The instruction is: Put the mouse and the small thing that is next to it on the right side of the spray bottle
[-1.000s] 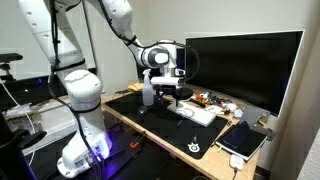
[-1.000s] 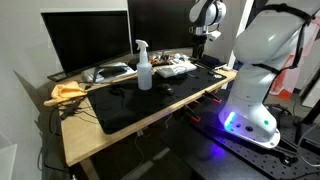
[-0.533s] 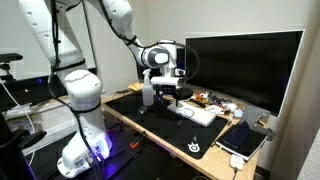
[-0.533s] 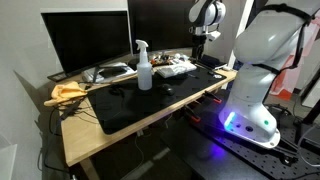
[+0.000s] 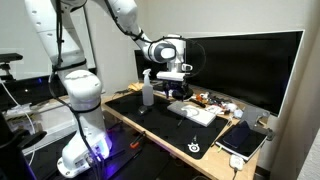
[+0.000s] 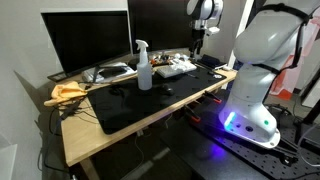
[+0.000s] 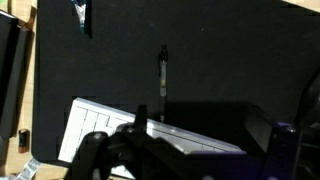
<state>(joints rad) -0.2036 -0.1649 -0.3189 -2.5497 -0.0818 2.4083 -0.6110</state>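
Note:
The spray bottle (image 5: 148, 90) (image 6: 144, 68), whitish with a white trigger head, stands upright on the black desk mat (image 6: 130, 110). My gripper (image 5: 178, 92) (image 6: 200, 40) hangs above the white keyboard (image 5: 198, 113), beside the bottle and apart from it. In the wrist view the gripper (image 7: 200, 125) is open, nothing between its dark fingers (image 7: 140, 132), with the keyboard (image 7: 100, 125) and a thin pen-like stick (image 7: 163, 75) below. A small dark computer mouse lies on the mat near the bottle.
A large monitor (image 5: 245, 65) stands behind the keyboard. A dark tablet or notebook (image 5: 243, 140) lies at the mat's end. In an exterior view a yellow cloth (image 6: 68, 92) lies on the wooden desk edge. Small clutter (image 5: 210, 100) sits behind the keyboard.
The gripper has risen a little and shifted slightly toward the monitor. It stays open. Nothing on the desk has moved.

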